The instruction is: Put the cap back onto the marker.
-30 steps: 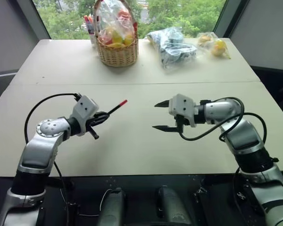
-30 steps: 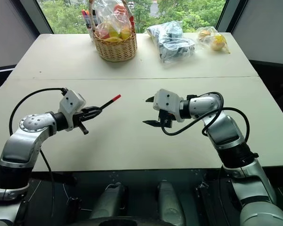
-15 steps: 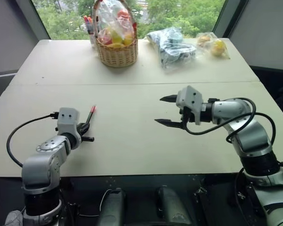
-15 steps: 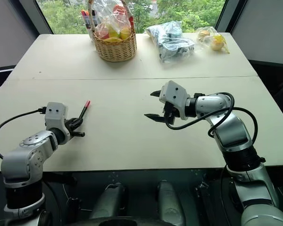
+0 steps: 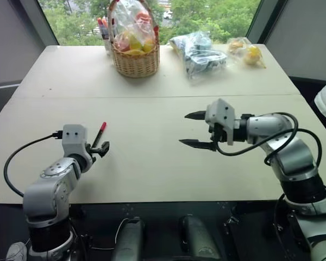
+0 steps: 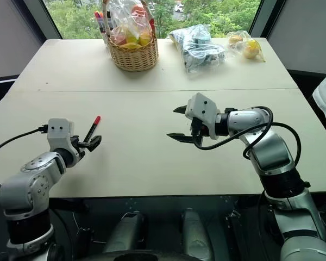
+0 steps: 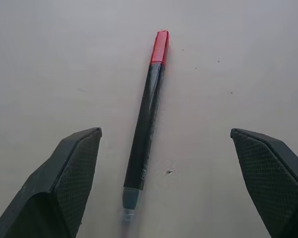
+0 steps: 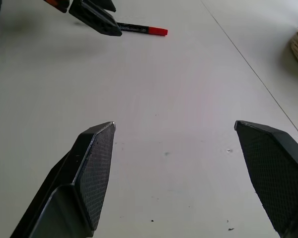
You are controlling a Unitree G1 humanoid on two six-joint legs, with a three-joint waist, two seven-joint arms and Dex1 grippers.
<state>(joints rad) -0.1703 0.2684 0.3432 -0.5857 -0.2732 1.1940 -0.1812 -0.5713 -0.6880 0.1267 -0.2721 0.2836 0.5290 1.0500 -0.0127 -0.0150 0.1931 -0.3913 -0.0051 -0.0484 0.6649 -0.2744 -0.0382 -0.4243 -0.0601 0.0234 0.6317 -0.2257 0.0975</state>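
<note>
Nearest to me, my left gripper (image 7: 164, 183) sits low over the pale surface (image 5: 152, 163) at about eight o'clock, fingers (image 7: 64, 178) spread wide apart and closed on nothing. Right between them on the surface lies the marker (image 7: 145, 126), flat, touching neither finger in the left wrist view. Its black body runs away from the gripper, pale rear end nearest the wrist, and the red cap (image 7: 160, 47) is seated on the far end, pointing toward twelve o'clock.

Over at about three o'clock, my right gripper (image 5: 196, 129) hangs above the surface, pointing across toward nine o'clock, its two black fingers (image 8: 97, 163) standing wide apart with nothing between them. From its wrist view I can see the marker well apart, lying just beside the left gripper's fingertips.

Past a seam running across the surface, toward twelve o'clock, stands a wicker basket (image 5: 134, 61) stuffed with bagged items, a bunch of pens (image 5: 103, 28) just beside it at eleven. Further toward one o'clock lies a clear bag of dark things (image 5: 200, 51), then a smaller bag with yellow contents (image 5: 246, 51).
</note>
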